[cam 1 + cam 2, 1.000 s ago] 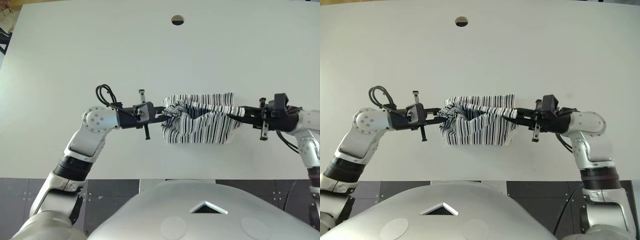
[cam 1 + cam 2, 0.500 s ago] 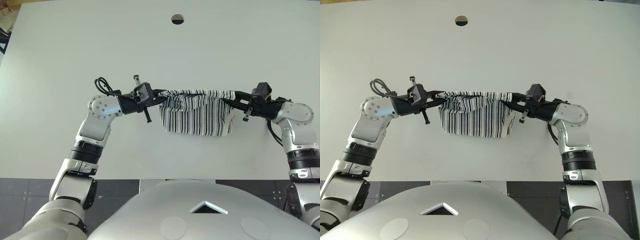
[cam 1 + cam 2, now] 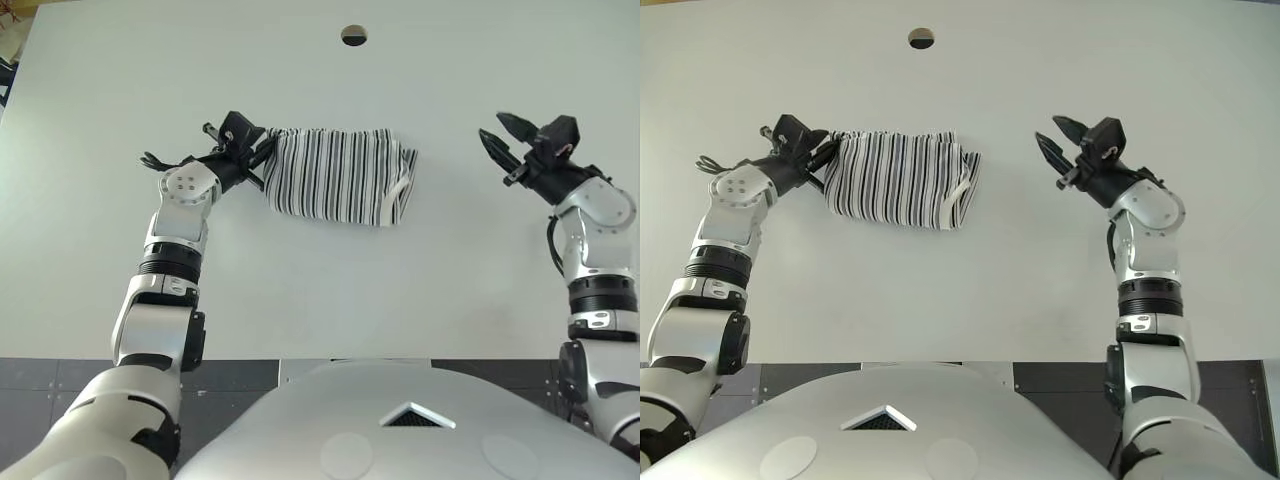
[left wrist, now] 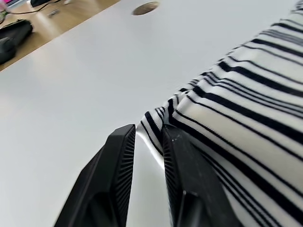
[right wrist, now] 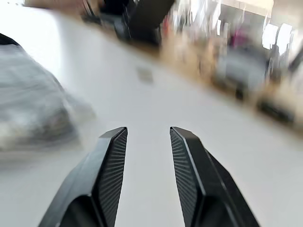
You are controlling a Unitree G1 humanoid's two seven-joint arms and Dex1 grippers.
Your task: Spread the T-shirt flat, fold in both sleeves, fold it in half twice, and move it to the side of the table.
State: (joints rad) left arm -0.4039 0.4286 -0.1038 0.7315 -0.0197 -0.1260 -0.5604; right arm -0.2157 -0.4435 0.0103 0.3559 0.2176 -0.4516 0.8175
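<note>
Head views: the striped T-shirt (image 3: 340, 175), earlier stretched in the air between both grippers, now lies folded on the table (image 3: 120, 80) below the cable hole (image 3: 354, 36) and a little left. The right gripper (image 3: 492, 127) has let go and gapes empty, below-right of the hole. Left wrist view: the left gripper (image 4: 147, 135) pinches the shirt's edge, jaws almost closed. Right wrist view: jaws parted, holding nothing.

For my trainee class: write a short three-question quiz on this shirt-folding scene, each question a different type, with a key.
1. True or false: the right gripper is shut on the T-shirt.
2. Which is at the T-shirt's edge? A) left gripper B) right gripper C) neither
3. Fill in: the T-shirt lies on the white ____.
Key: 1 false, it is open and apart; 2 A; 3 table.
</note>
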